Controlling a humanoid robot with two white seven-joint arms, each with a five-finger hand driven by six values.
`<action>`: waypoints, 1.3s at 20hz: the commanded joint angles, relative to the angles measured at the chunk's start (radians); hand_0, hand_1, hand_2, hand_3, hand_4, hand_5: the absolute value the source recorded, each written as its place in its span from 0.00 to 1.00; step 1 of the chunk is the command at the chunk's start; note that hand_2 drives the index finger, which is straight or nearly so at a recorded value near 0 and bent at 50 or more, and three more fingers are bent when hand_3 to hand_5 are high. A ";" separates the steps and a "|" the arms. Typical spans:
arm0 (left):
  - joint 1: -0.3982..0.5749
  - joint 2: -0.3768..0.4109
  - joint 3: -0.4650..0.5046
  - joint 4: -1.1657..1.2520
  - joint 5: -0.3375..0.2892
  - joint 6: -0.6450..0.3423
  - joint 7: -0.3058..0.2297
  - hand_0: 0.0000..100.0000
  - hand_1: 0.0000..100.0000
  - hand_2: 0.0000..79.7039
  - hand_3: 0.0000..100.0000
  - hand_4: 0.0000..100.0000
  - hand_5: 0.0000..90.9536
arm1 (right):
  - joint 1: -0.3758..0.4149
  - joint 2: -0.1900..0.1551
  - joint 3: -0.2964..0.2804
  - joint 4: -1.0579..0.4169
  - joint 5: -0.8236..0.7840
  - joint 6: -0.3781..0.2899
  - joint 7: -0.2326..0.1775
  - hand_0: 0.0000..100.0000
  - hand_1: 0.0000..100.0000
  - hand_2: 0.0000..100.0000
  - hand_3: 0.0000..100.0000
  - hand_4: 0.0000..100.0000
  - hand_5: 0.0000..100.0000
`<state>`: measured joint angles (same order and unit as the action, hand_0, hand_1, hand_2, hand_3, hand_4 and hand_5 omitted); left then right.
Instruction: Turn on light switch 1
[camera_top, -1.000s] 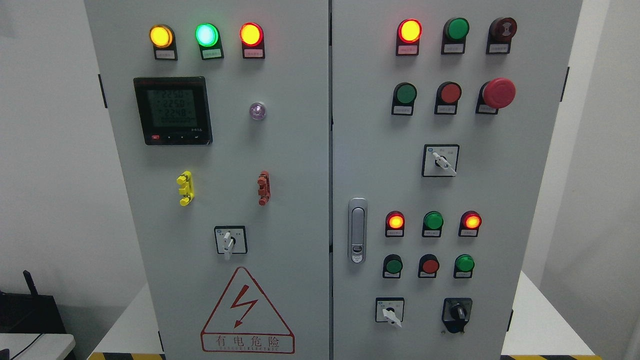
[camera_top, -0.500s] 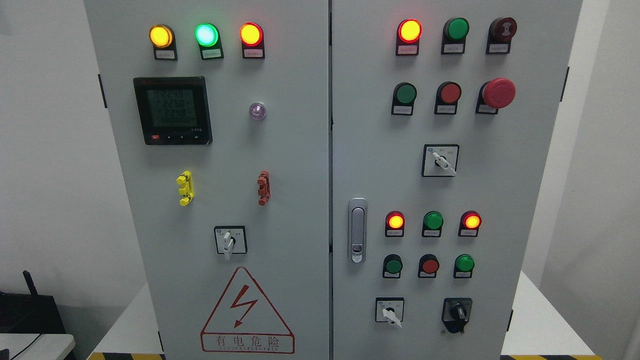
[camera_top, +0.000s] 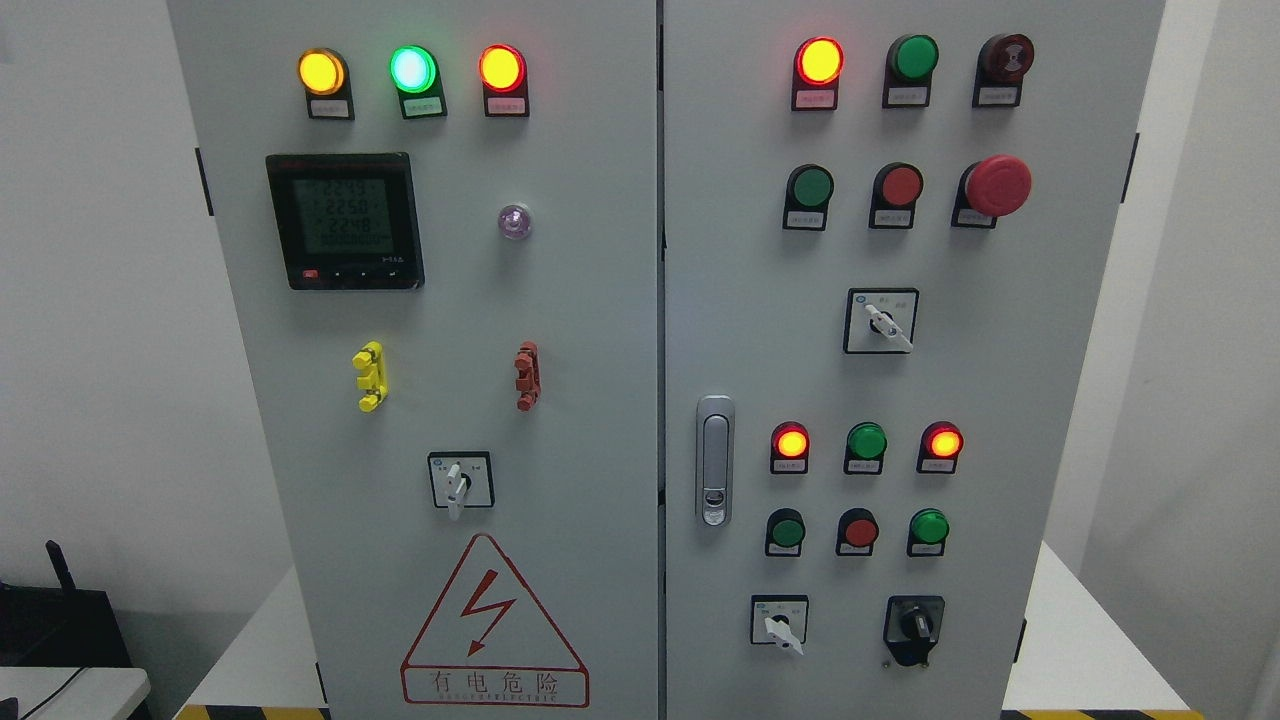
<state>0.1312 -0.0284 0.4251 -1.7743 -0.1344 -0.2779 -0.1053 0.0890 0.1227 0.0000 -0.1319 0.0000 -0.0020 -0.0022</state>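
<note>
A matt grey painted metal control cabinet (camera_top: 600, 300) carries glossy plastic indicator lamps (camera_top: 502, 67), a shiny chrome door handle (camera_top: 714, 460), a glossy black meter (camera_top: 345, 221) and a smooth red emergency-stop button (camera_top: 998, 185).

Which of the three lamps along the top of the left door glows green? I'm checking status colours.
The middle lamp. The left lamp beside it glows amber and the right lamp glows red-orange.
</note>
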 joint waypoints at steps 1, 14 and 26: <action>-0.079 -0.027 -0.206 -0.080 -0.040 0.063 0.036 0.12 0.29 0.64 0.75 0.79 0.68 | 0.000 0.000 0.020 0.000 -0.026 0.001 0.001 0.12 0.39 0.00 0.00 0.00 0.00; -0.183 -0.045 -0.345 -0.077 -0.096 0.264 0.202 0.01 0.37 0.72 0.82 0.82 0.73 | 0.000 0.000 0.020 0.000 -0.026 0.001 0.001 0.12 0.39 0.00 0.00 0.00 0.00; -0.292 -0.059 -0.502 -0.076 -0.120 0.436 0.401 0.01 0.41 0.75 0.85 0.84 0.76 | 0.000 0.000 0.020 0.000 -0.026 0.001 0.001 0.12 0.39 0.00 0.00 0.00 0.00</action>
<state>-0.1100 -0.0724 0.0628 -1.8456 -0.2419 0.1314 0.2627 0.0889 0.1227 0.0000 -0.1319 0.0000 -0.0020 -0.0022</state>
